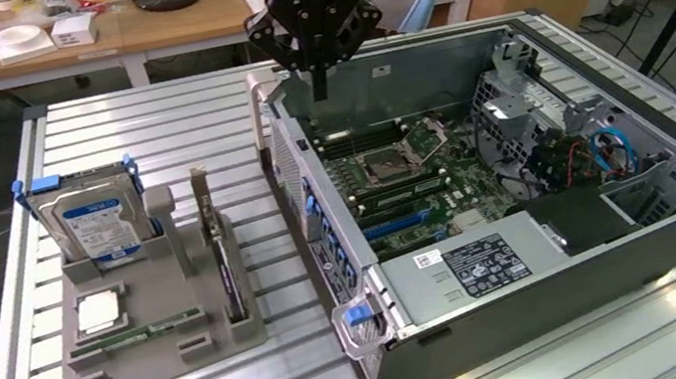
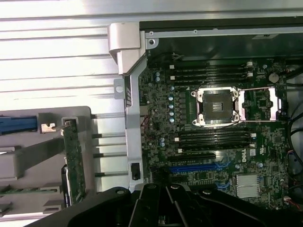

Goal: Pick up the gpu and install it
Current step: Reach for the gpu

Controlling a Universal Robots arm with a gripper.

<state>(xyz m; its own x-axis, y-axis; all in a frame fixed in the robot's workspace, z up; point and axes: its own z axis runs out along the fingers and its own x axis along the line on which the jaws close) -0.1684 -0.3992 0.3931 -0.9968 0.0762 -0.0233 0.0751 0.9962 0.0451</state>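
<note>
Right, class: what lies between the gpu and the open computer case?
Nothing but bare slatted table: the gpu stands in its grey holder, apart from the case. Both views show it.

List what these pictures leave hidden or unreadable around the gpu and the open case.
- Exterior view: the gpu stands edge-on, faces unseen; the grey holder hides its lower edge.
- Wrist view: the gripper covers one end of the gpu and part of the motherboard.
- Exterior view: print on the black label is too small to read.
</note>
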